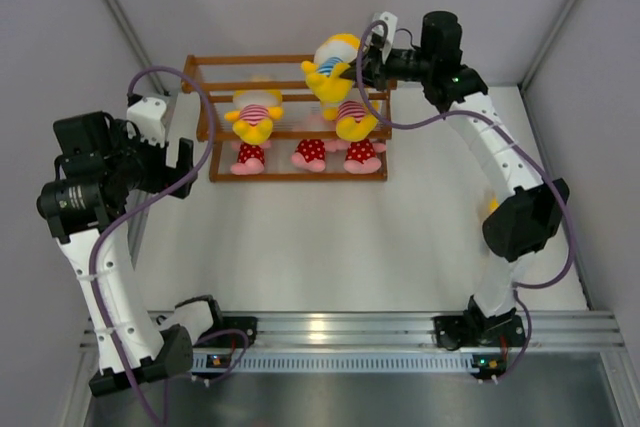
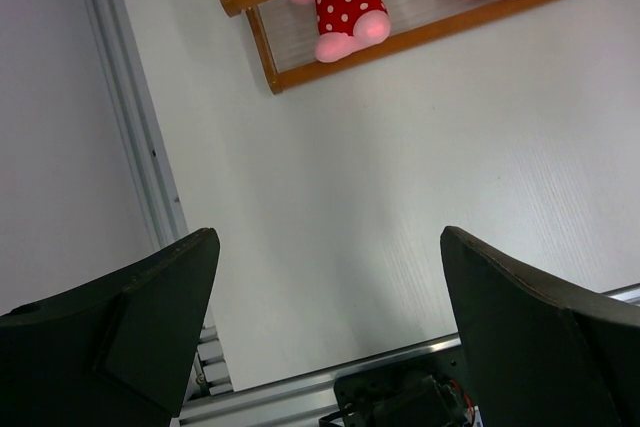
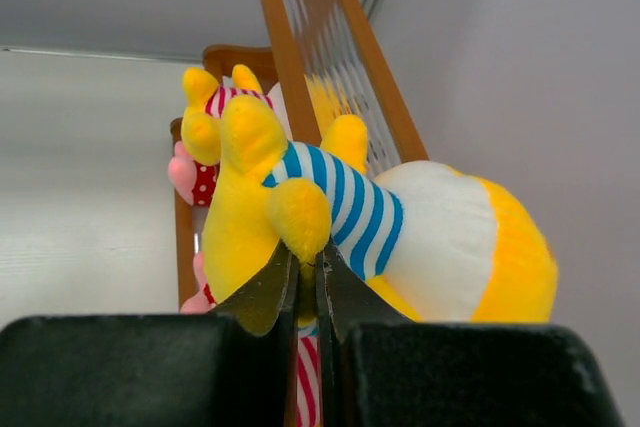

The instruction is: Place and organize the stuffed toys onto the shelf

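Left gripper (image 2: pixel 328 247): jaws spread wide, nothing between them. It hangs over bare table (image 1: pixel 330 237), off the left end of the shelf (image 1: pixel 300 177) and apart from it. Its wrist cam sees only the shelf's near-left corner and the feet of the nearest toys.

Shelf: stands at the back of the table, about centred between the arms. Contents, left to right:
- left pink toy (image 1: pixel 248 157), red dotted outfit, low front tier, feet at the front rail
- left pink-striped yellow toy (image 1: pixel 255 115), one tier up, directly behind and above it
- middle pink toy (image 1: pixel 311 153), low front tier, same outfit; no toy in the slot above it
- right pink toy (image 1: pixel 362 154), low front tier, at the right end
- right pink-striped yellow toy (image 1: pixel 355 117), tier above it

The three pink ones sit in a row, close together, all facing front.

Blue-striped yellow toy (image 1: pixel 330 62): up at the top of the shelf's right half, above the right pink-striped one. In the right wrist cam it lies on its side next to a shelf upright. Can't tell if it rests on a rail or hangs free.

Right gripper (image 3: pixel 310 282): reaches in from the right, level with the shelf top. Fingers (image 3: pixel 265 292) are pressed together and pinch one yellow limb of the blue-striped toy.
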You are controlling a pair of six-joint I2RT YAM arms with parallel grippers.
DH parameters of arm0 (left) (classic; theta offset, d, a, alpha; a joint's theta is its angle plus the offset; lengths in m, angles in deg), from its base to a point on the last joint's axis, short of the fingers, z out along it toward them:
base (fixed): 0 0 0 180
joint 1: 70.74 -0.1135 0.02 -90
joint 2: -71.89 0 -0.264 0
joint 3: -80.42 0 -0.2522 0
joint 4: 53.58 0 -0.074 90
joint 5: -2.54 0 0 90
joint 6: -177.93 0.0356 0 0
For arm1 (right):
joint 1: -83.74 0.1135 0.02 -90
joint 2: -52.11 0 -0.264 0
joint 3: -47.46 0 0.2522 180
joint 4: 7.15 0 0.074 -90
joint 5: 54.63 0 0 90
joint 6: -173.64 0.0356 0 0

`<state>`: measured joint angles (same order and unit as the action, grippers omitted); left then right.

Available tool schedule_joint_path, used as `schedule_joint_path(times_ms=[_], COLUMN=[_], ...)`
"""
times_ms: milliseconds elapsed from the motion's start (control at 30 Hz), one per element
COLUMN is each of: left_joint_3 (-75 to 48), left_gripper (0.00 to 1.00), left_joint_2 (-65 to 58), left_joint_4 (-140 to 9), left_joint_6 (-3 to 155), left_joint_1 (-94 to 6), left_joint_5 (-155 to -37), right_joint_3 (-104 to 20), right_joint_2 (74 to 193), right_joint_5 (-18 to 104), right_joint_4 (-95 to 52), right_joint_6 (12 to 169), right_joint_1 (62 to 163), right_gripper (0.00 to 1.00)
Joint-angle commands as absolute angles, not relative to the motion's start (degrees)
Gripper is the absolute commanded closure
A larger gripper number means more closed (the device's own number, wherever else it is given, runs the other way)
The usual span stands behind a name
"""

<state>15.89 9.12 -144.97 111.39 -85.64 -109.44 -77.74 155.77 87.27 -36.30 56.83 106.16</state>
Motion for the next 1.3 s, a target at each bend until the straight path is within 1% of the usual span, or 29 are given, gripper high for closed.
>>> schedule_joint_path(times_ms=[0,133,267,367,567,667,733,767,867,900,1000,1100,1267], left_joint_3=[15.0,14.5,14.2,13.8,13.3,13.3,13.1,13.1,13.0,13.0,12.8,12.3,11.6], left_gripper=[0.02,0.02,0.02,0.02,0.02,0.02,0.02,0.02,0.02,0.02,0.02,0.02,0.02], left_joint_2=[10.1,9.7,9.7,9.5,8.7,8.7,8.6,8.6,8.4,8.4,8.7,8.8,9.0], left_joint_4=[-144.1,-144.1,-144.1,-144.1,-144.1,-144.1,-144.2,-144.1,-144.1,-144.1,-144.2,-144.2,-144.2], left_joint_6=[112.2,112.3,112.1,112.2,111.7,111.7,111.7,111.7,111.7,111.8,112.1,112.4,112.8], left_joint_1=[-85.6,-85.5,-85.6,-85.5,-85.6,-85.5,-85.6,-85.6,-85.5,-85.5,-85.5,-85.5,-85.6], left_joint_5=[-109.6,-110.0,-110.5,-110.9,-112.1,-112.2,-112.1,-112.2,-112.5,-112.6,-113.7,-115.1,-115.3], right_joint_3=[-79.8,-77.7,-74.8,-73.9,-74.6,-74.8,-75.0,-75.0,-75.0,-75.0,-75.0,-74.6,-72.1], right_joint_2=[156.7,157.9,158.3,158.1,160.0,160.4,160.3,160.1,158.6,158.3,157.3,156.6,152.8], right_joint_5=[97.8,102.9,106.9,107.4,108.2,107.7,107.2,106.6,103.2,102.5,101.8,101.6,97.1], right_joint_4=[-31.2,-28.7,-17.4,-17.9,-18.8,-19.5,-20.7,-23.1,-27.6,-28.3,-29.1,-27.1,-27.5], right_joint_6=[61.3,65.2,74.4,74.3,74.4,74.1,72.6,71.6,67.1,66.6,66.5,69.0,67.5], right_joint_1=[103.8,101.6,98.3,96.9,96.8,96.8,96.8,96.8,96.8,96.8,96.8,96.8,96.8], right_gripper=[1.0,0.99,0.98,0.96,0.89,0.82,0.75,0.7,0.53,0.44,0.33,0.31,0.26])
